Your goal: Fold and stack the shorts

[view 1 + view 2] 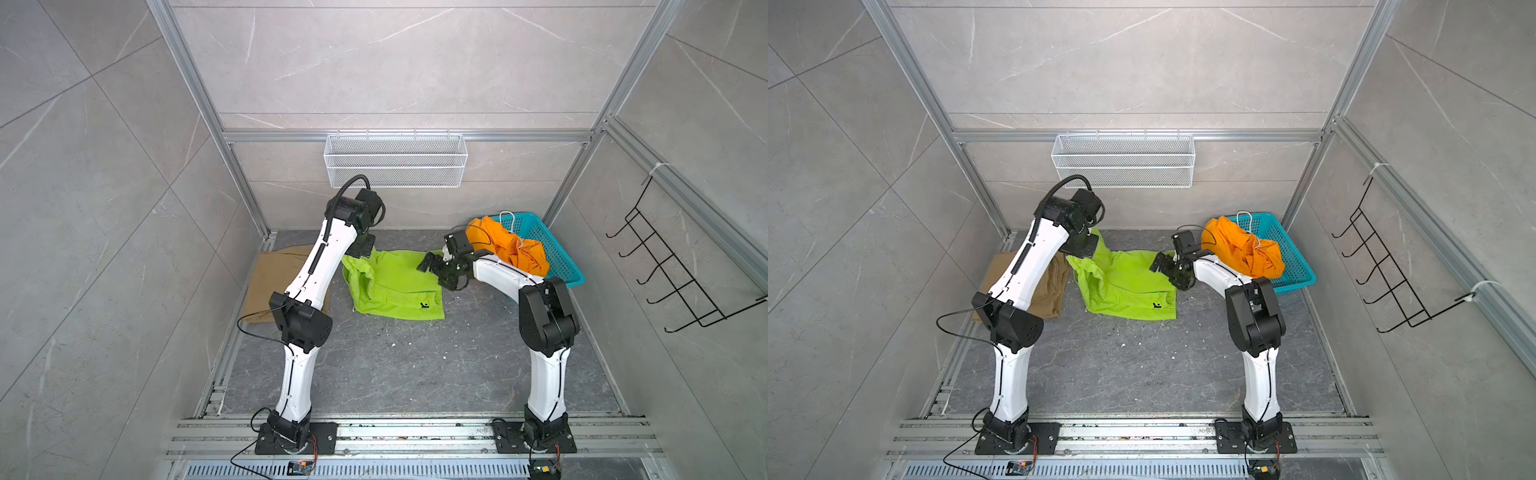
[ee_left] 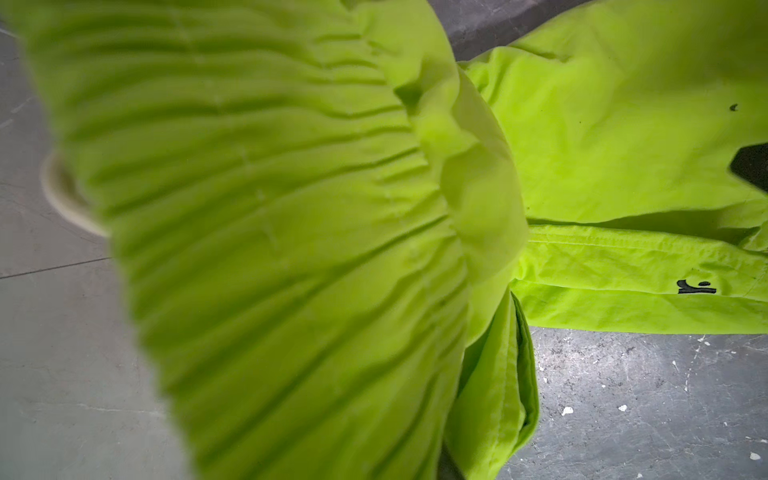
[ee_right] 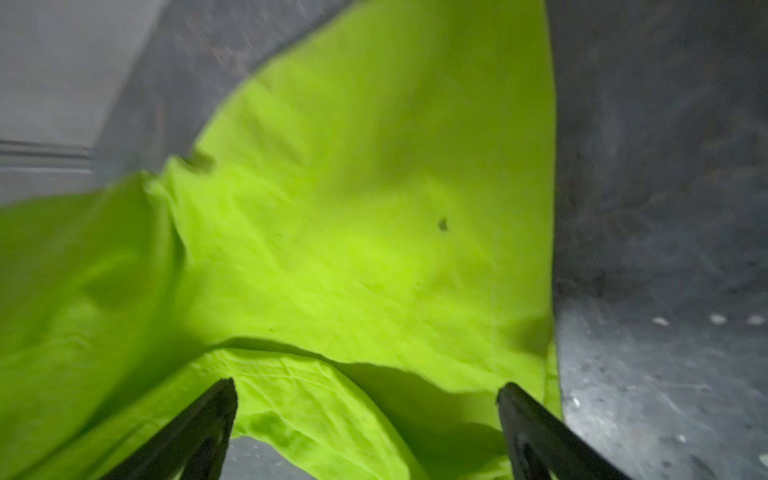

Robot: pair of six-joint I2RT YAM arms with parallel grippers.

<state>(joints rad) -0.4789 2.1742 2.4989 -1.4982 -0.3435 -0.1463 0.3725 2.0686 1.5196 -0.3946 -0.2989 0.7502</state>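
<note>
Left tool, clamped shut, holds up a waistband corner of the green shorts at the middle of the counter. Right tool gapes empty over their opposite edge. A shallow pinch there could slip, skewing the fold.

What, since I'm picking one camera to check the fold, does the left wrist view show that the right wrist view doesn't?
Only left wrist: the gathered waistband up close and the dark label. Only right wrist: the right hand, open, fingers spread over a fabric edge. Both: the lime green shorts, their small dark speck and the dark floor.
</note>
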